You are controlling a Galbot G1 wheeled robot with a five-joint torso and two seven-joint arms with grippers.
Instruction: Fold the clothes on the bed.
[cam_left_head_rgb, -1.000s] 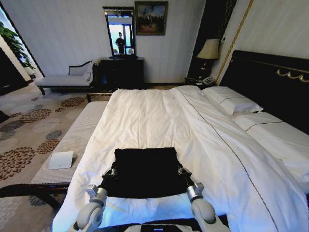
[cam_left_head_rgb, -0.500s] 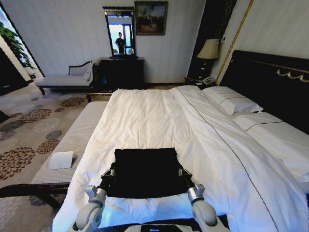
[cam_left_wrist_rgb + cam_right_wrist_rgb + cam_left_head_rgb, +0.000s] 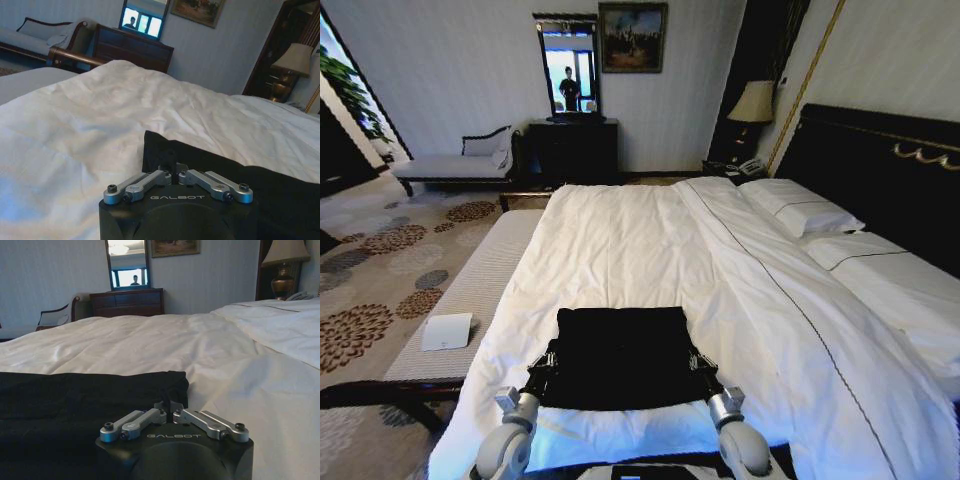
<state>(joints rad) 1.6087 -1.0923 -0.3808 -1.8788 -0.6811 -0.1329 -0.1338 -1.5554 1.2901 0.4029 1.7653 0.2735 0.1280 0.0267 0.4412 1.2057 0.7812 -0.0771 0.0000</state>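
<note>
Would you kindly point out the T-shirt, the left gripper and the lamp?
T-shirt (image 3: 620, 355), head view, middle of the folded fabric.
Left gripper (image 3: 173, 167), left wrist view, between the fingertips.
Lamp (image 3: 753, 102), head view, shade.

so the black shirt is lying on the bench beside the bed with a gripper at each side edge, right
Not quite: the black shirt lies on the bed's white duvet, not on the bench, as the head view shows. The rest holds: the left gripper is at its left edge and the right gripper at its right edge.
</note>
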